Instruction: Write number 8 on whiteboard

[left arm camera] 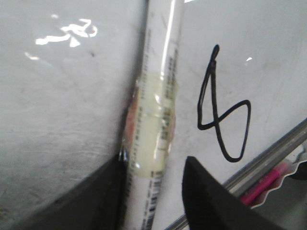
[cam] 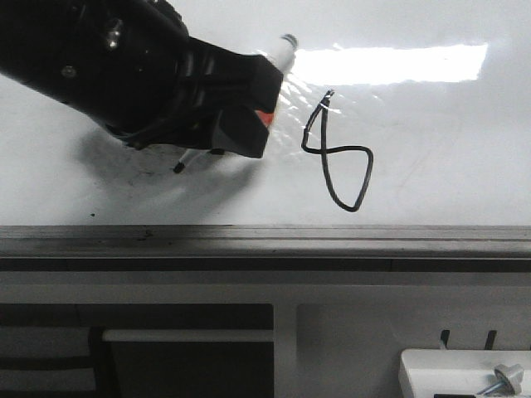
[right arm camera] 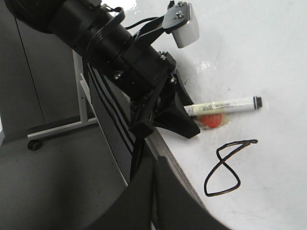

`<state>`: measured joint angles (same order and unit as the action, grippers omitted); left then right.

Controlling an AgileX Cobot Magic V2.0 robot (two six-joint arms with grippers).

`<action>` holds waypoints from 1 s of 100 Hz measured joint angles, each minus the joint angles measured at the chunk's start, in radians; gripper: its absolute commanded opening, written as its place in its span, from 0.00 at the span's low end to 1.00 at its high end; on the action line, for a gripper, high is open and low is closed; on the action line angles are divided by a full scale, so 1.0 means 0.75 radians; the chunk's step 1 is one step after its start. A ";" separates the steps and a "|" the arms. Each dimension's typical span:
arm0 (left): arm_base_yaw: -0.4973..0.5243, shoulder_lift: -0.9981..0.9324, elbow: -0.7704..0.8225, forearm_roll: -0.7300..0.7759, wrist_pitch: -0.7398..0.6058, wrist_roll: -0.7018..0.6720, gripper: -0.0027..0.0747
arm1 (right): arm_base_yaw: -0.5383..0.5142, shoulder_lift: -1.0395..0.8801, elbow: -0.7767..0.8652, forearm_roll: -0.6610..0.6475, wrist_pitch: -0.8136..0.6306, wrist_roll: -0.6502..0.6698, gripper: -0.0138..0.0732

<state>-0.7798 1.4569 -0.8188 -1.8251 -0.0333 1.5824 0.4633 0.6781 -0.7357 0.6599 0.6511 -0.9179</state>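
Note:
The number 8 is a thin black tilted figure on the glossy whiteboard; it also shows in the left wrist view and the right wrist view. A white marker with yellowish tape lies along the board to the left of the 8, its end sticking out past the gripper. My left gripper is open around it: one finger touches the barrel, the other stands apart. My right gripper is shut and empty, off the board beside the ledge.
A grey metal tray ledge runs along the board's near edge. A pink marker lies below the ledge. A white box with a bolt sits at the lower right. A red-orange spot shows under the marker.

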 measured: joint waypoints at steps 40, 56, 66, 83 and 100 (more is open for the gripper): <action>-0.003 -0.006 -0.002 -0.012 0.020 0.000 0.75 | 0.000 0.000 0.000 0.043 0.000 0.000 0.10; -0.003 -0.057 -0.002 -0.012 -0.019 0.000 0.76 | 0.000 0.000 0.000 0.050 0.000 0.000 0.10; 0.011 -0.131 0.005 -0.012 -0.076 0.000 0.75 | 0.000 0.000 0.000 0.050 0.000 0.000 0.10; -0.006 -0.377 0.034 -0.015 -0.194 0.000 0.73 | 0.000 -0.036 0.000 0.050 0.034 0.001 0.10; -0.051 -0.735 0.154 -0.015 -0.279 0.058 0.44 | 0.000 -0.215 0.041 -0.075 0.026 0.072 0.10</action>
<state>-0.8179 0.9055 -0.7037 -1.8363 -0.2426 1.6263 0.4633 0.5170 -0.7049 0.6036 0.6705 -0.8642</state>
